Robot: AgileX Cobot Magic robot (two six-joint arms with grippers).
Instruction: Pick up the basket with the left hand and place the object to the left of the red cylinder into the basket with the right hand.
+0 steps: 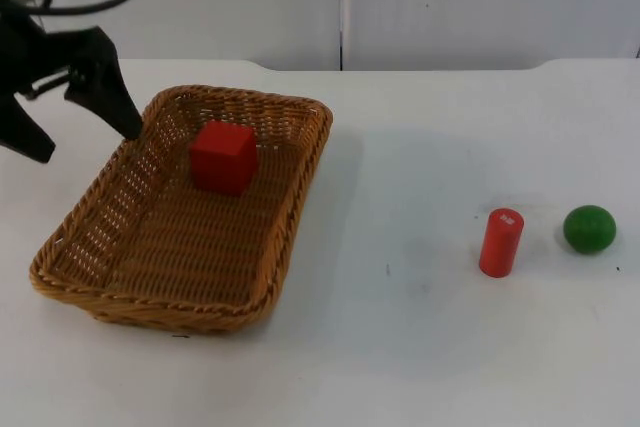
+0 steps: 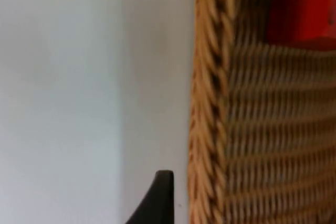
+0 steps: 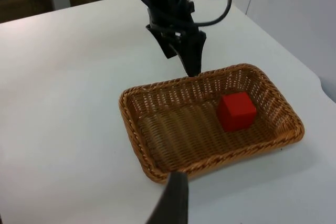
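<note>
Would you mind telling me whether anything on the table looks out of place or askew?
Nothing is spilled or damaged. The basket lies askew on the table, red cube inside; the left hand is at its rim. Red cylinder upright beside green ball.

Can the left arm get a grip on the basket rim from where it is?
Probably yes. The left gripper is open at the basket's left rim, one finger by the wall, nothing between them. The red cube sits further in, away from the fingers.

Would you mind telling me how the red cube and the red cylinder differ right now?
The red cube lies inside the basket; the red cylinder stands upright on the bare table. The cube is blocky and flat-faced, the cylinder slim and round. Both are red.
</note>
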